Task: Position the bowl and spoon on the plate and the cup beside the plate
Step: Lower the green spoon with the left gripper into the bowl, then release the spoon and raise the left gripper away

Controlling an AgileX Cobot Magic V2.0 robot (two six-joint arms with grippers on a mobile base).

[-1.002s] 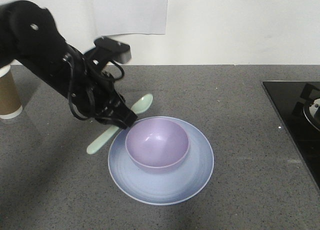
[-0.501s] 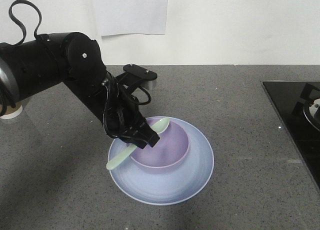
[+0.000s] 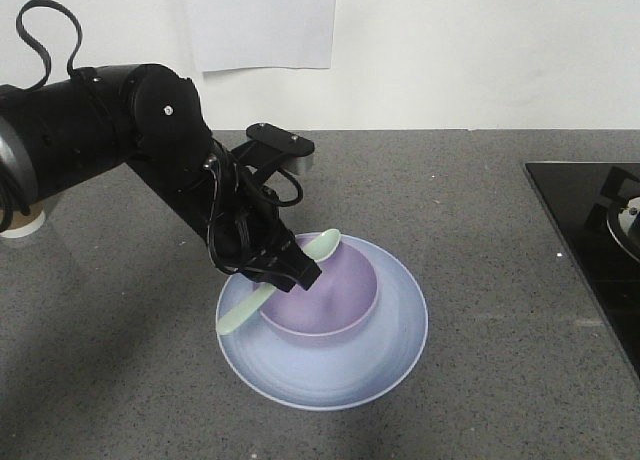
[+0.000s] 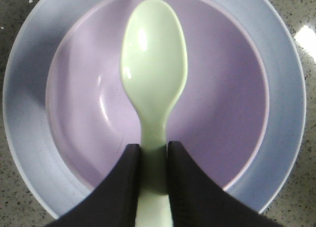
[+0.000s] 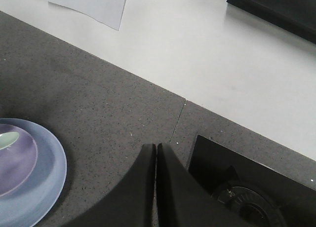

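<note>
Grey speckled countertop (image 3: 480, 200) runs to a white wall, with a black hob (image 3: 590, 220) at 3 o'clock. On it sits the pale blue plate (image 3: 395, 355), and the lavender bowl (image 3: 345, 300) already rests inside it, slightly toward 11 o'clock of the plate's centre. The left gripper (image 3: 300, 270) is clamped on the handle of the mint-green spoon (image 3: 322, 245), whose scoop hangs over the bowl's hollow while the handle end juts out past the bowl's rim toward 8 o'clock. The right gripper (image 5: 156, 163) hangs apart over bare counter, jaws pressed together and holding nothing. The brown cup (image 3: 22, 220) stands well apart at 9 o'clock. Placing the spoon looks like the step in hand; next it needs lowering and a gentle release so it settles without tipping out, then the cup must be fetched.
</note>
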